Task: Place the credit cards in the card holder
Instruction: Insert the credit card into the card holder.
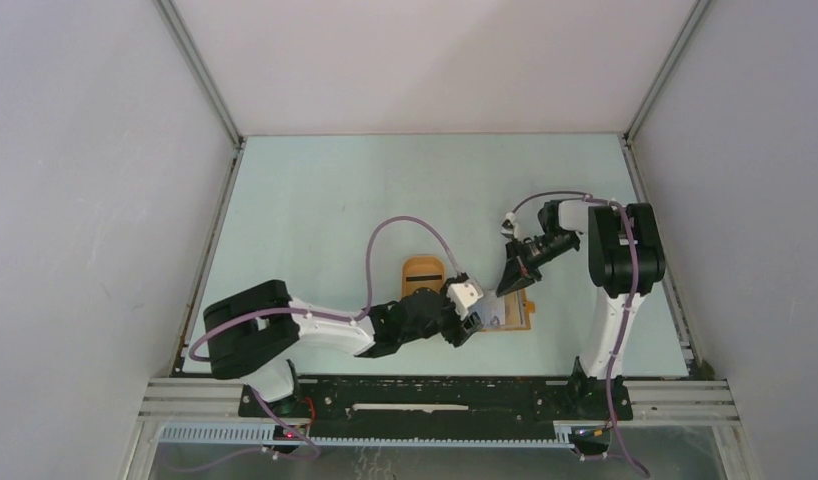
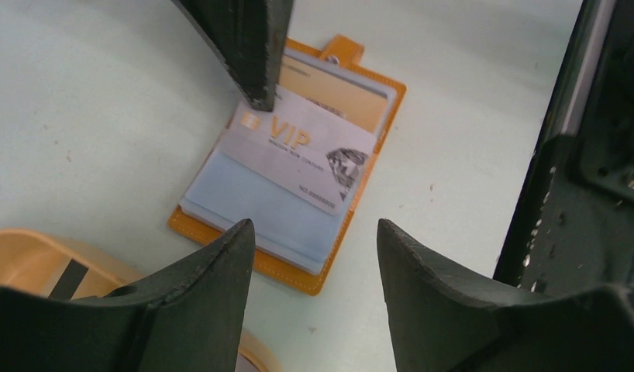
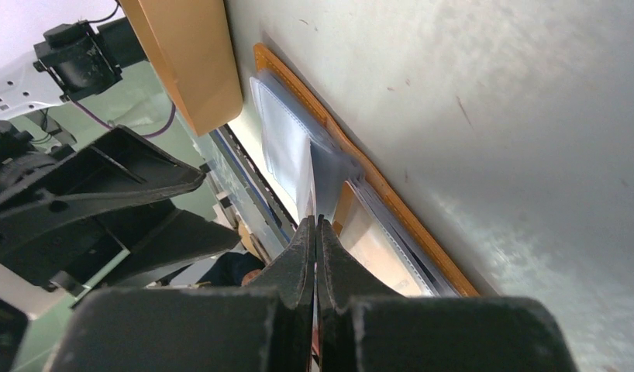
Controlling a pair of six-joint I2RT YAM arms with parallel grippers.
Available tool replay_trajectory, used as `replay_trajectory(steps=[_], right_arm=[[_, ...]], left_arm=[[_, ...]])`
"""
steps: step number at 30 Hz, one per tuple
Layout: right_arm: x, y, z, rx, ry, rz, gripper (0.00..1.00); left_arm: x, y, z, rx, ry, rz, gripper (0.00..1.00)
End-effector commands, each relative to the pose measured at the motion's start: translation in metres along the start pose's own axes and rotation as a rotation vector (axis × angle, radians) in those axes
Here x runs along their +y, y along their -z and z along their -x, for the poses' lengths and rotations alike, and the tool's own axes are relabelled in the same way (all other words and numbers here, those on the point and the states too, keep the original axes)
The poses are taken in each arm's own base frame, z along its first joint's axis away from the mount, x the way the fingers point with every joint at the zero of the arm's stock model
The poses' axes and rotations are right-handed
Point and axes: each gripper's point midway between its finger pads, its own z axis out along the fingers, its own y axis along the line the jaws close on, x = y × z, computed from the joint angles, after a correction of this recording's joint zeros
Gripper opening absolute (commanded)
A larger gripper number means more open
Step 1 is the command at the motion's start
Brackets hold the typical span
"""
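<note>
The card holder (image 1: 521, 312) (image 2: 298, 275) (image 3: 391, 203) lies open on the table, its clear pockets facing up. A pale grey credit card (image 2: 298, 151) printed "VIP" rests slanted across the pockets. My right gripper (image 1: 507, 290) (image 3: 315, 221) is shut on one corner of this card, and its fingers (image 2: 256, 46) come down from above in the left wrist view. The card shows edge-on (image 3: 311, 178) in the right wrist view. My left gripper (image 1: 475, 325) (image 2: 314, 225) hovers open and empty just beside the holder's near edge.
An oval orange tray (image 1: 425, 268) (image 2: 19, 256) (image 3: 194, 54) sits left of the holder, close to my left gripper. Inside it lies a card with a black stripe (image 2: 70, 277). The black base rail (image 2: 577, 194) runs along the table's near edge.
</note>
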Motion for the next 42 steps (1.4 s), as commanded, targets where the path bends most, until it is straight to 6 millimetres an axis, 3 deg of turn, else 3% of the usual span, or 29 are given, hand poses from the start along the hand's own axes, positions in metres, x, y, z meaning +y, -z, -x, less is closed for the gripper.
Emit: replay_trajectory(steps=[1, 8, 15, 23, 42], right_arm=[[0.004, -0.003, 0.006, 0.019, 0.044, -0.001, 0.0], [0.006, -0.006, 0.008, 0.04, 0.073, -0.006, 0.03], [0.006, -0.005, 0.0, 0.071, 0.069, 0.008, 0.01], [0.006, -0.01, 0.005, 0.063, 0.08, -0.019, 0.1], [0.014, -0.022, 0.011, 0.087, 0.103, -0.027, 0.12]], left_arm=[[0.01, 0.013, 0.035, -0.111, 0.22, 0.002, 0.64], [0.013, 0.021, 0.04, -0.115, 0.291, 0.001, 0.63], [0.01, 0.023, 0.029, -0.093, 0.351, -0.006, 0.61], [0.011, 0.028, 0.03, -0.102, 0.36, 0.0, 0.61], [0.008, 0.027, 0.028, -0.103, 0.387, -0.014, 0.6]])
